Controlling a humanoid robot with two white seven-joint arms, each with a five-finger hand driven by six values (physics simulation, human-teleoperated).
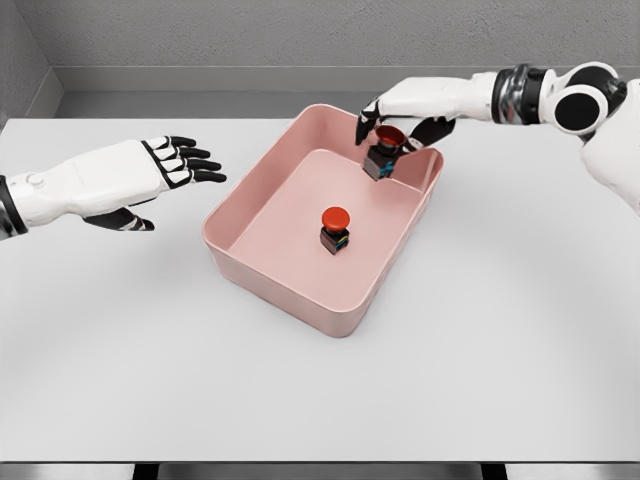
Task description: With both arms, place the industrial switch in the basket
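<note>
While one industrial switch [335, 230] with a red button top already sits on the floor of the pink basket [275, 280], the right robot hand [398, 128] is curled around a second switch [384, 152] and holds it over the basket's far right corner, just inside the rim. The switch looks tilted in the grip, red cap up under the palm and dark body hanging below, clear of the basket floor as far as I can judge.

The step in hand appears to be the release of this second switch. To do it well, the hand should come further toward the basket's middle so the body does not catch the far wall, then lower until the base is close to the floor before the fingers [432, 128] part. Letting go from height risks a bounce or a roll into the switch already in the basket. Levelling the wrist first would help it land upright.

The left robot hand [165, 165] hovers above the bench [500, 330], well to the left of the basket, fingers extended and holding nothing; it can stay clear.
</note>
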